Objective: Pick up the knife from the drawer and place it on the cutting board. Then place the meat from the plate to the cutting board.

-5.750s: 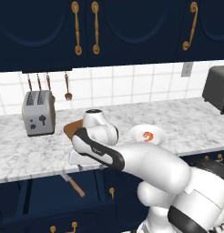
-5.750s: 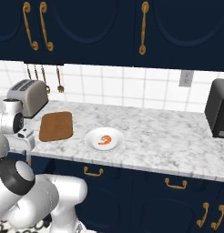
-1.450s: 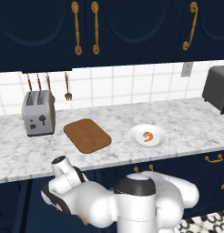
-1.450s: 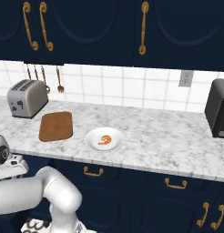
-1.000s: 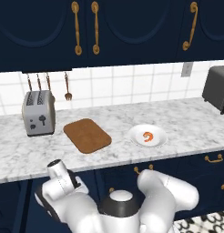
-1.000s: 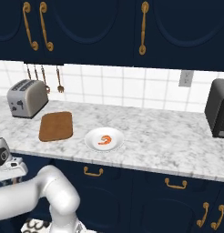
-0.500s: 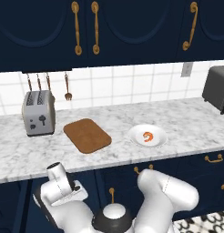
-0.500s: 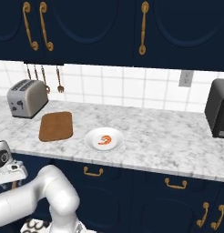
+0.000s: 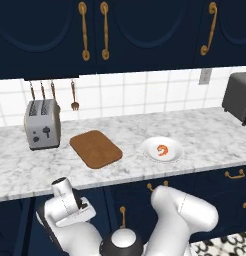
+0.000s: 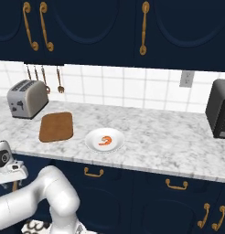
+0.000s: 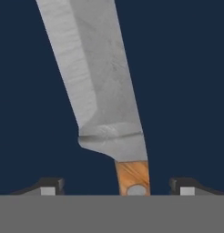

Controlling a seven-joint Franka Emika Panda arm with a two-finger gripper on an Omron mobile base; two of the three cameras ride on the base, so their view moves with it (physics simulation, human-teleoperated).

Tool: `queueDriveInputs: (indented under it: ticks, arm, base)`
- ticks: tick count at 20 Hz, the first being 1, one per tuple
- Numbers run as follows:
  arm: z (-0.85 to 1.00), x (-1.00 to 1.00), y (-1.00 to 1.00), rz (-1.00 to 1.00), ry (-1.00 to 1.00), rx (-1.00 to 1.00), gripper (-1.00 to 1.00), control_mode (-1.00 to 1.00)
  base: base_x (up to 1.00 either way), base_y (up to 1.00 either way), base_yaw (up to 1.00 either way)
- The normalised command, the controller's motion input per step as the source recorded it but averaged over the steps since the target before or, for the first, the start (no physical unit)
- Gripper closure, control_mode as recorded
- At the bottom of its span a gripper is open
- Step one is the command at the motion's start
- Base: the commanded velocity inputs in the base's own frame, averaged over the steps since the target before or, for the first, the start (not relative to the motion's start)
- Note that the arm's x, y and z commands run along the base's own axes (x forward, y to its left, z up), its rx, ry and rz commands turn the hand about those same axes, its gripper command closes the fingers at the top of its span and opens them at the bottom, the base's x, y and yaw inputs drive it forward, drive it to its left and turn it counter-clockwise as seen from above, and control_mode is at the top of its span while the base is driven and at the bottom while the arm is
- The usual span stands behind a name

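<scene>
- The knife (image 11: 107,91) lies flat on the navy floor of the drawer (image 11: 186,82), right under the gripper (image 11: 114,186); its grey blade runs away from the hand, and the start of its wooden handle sits between the two fingertips.
- The jaws stand wide on either side of the handle, touching nothing, so the hand holds nothing yet.
- The handle sits slightly nearer one fingertip than the other. In my judgement, closing from here could nudge the knife sideways before both pads meet it.
- The grip would land close to where blade meets handle. A pinch there may let the long blade droop or swing once lifted.
- A flat, thin handle on a flat floor gives little to bite on; if the fingers stop too high they may slide over it.
- The board (image 9: 95,148) lies on the counter above the knife, left of the plate (image 9: 150,148) with the meat (image 9: 163,150).
- A swinging blade could catch the counter edge on the way up.
</scene>
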Motion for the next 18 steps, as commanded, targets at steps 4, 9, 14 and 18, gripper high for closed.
queueDriveInputs:
  ticks: [4,9,14,18]
  arm:
    - [-0.06,0.0,0.0,0.0,0.0,0.0,1.0,-1.0]
    - [-0.01,-0.03,0.0,0.0,0.0,0.0,1.0,-1.0]
    - [-0.07,-0.02,0.0,0.0,-0.07,0.0,1.0,-1.0]
    - [0.19,-0.69,-0.04,0.02,-0.14,0.06,1.0,-1.0]
  base:
    - [0.0,0.0,0.0]
    - [0.0,0.0,0.0]
    - [0.0,0.0,0.0]
    - [0.0,0.0,0.0]
